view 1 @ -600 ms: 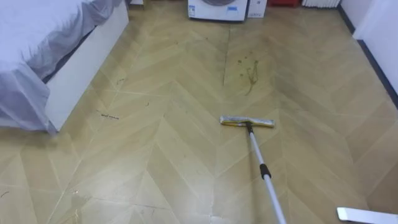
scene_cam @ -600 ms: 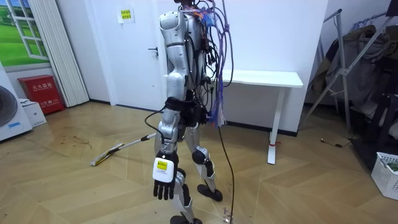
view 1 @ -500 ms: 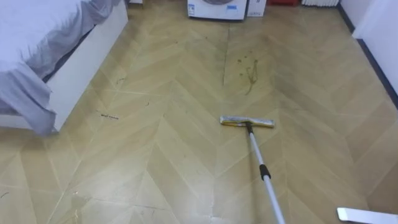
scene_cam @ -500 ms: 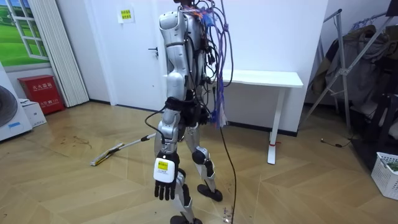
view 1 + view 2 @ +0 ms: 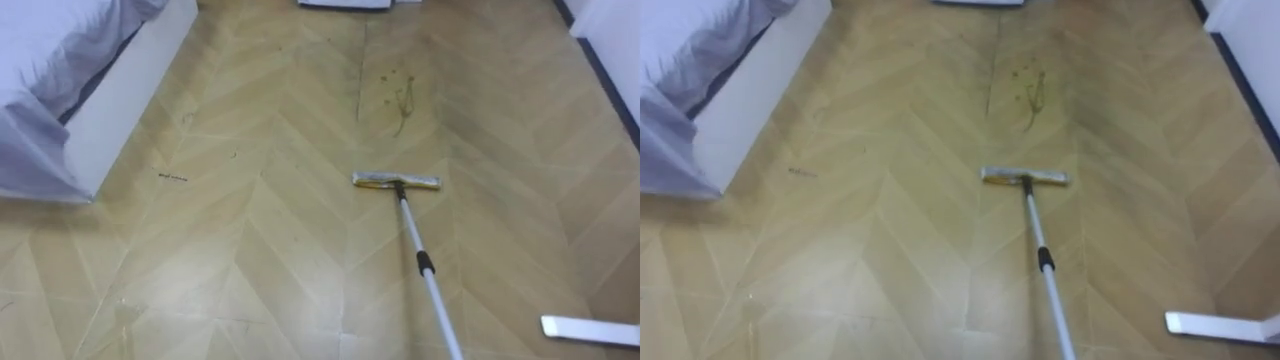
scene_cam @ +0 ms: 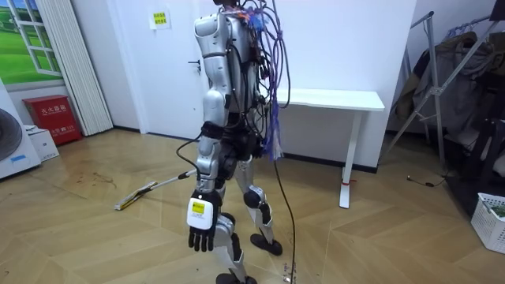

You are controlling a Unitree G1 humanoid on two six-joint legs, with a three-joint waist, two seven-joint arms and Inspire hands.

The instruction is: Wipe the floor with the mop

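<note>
At rest: the mop head sits just short of the floor stain; next, push it across. The left hand hangs empty, fingers loosely spread.

Open floor spreads wide between the bed on the left and the wall on the right. The mop lies lengthwise across the middle, and a flat white bar juts in at lower right.

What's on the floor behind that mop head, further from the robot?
A patch of dark stains on the wood floor, apart from the mop head. The floor beneath the head itself is covered.
</note>
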